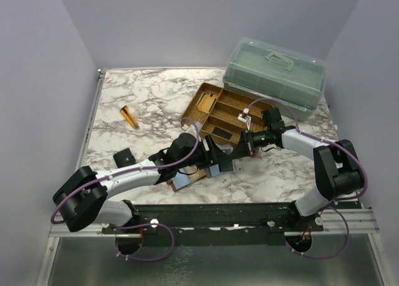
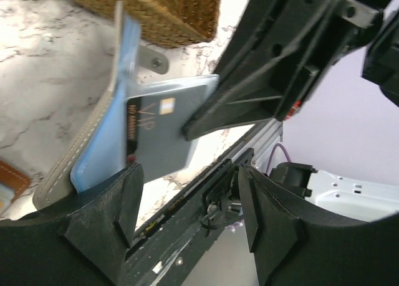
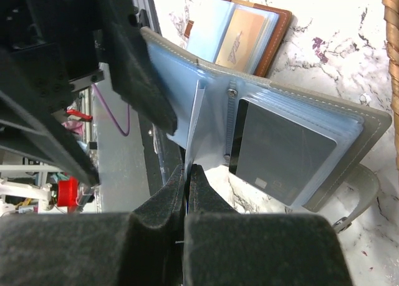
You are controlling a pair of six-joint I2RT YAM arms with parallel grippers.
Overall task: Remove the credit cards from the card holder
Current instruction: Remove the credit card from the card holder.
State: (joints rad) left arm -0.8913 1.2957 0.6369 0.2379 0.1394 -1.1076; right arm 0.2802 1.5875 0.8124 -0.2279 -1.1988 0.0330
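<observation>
We judged the task barely begun. The reddish-brown leather card holder (image 3: 279, 33) lay open on the marble-patterned desk (image 3: 336, 49), in its near middle part, just beside the blue-grey two-panel card holder. Its tan-orange insert (image 3: 240, 37) sat inside a clear pocket, and we saw no card lying loose anywhere. Both arms were at the blue-grey card holder. The right tool (image 3: 187, 181) was clenched on a thin clear plastic leaf (image 3: 198, 121) at that holder's spine, beside a dark grey card (image 3: 280, 152) tucked in its sleeve. The left tool (image 2: 190, 177) stood released, jaws wide and grasping nothing, with that dark card just ahead of them. So every card seemed left to pull.

From above, the two arms covered both card holders. From the right wrist the blue-grey holder hid part of the brown one, so we could not count its cards, nor tell whether the left tool touched the blue-grey holder's cover
</observation>
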